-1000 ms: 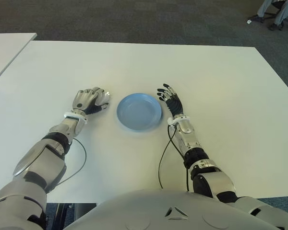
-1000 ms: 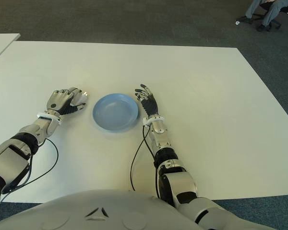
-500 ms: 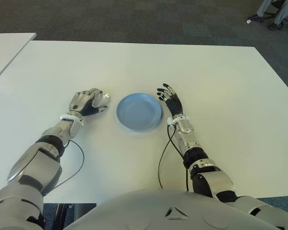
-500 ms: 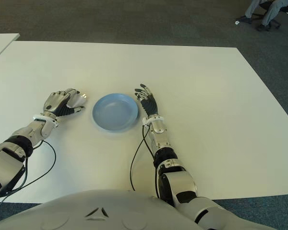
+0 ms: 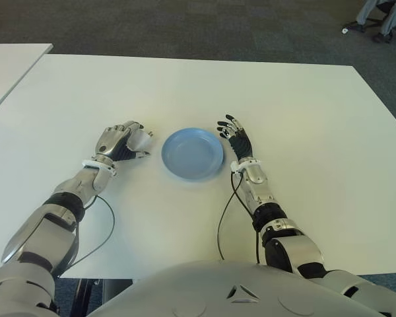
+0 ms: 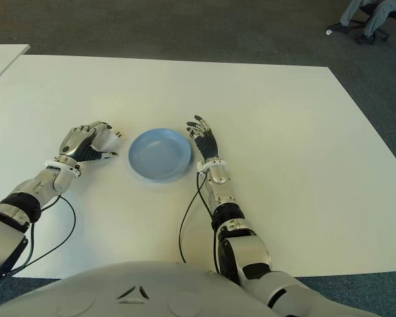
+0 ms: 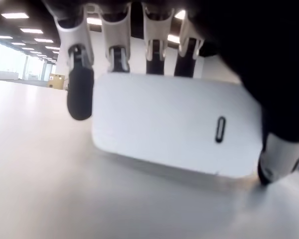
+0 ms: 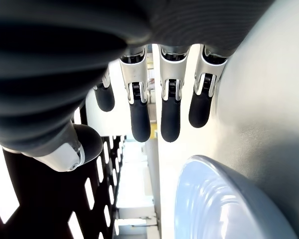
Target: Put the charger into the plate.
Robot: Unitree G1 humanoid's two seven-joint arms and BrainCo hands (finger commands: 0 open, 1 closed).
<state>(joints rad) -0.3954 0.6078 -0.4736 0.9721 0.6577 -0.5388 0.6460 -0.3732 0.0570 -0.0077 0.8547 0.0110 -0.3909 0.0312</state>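
The charger [image 7: 177,127], a flat white block, sits low over the tabletop [image 5: 303,119] in the left hand [image 5: 121,140], whose fingers [image 7: 79,94] curl over its top edge with the thumb at its far end, a grip suited to carrying it. The plate [image 5: 192,153] lies just beside this hand, empty, so the carry is apparently short. The right hand [image 5: 237,140] shows at the plate's other side, fingers loosely spread and holding nothing.

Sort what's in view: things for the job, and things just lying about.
For the job:
- charger, white, grasped in the left robot hand
- plate, blue, bare, on the table

Just about:
- right robot hand, open, idle, right of the plate
- cables trailing from the arms
- chair on the floor, far right
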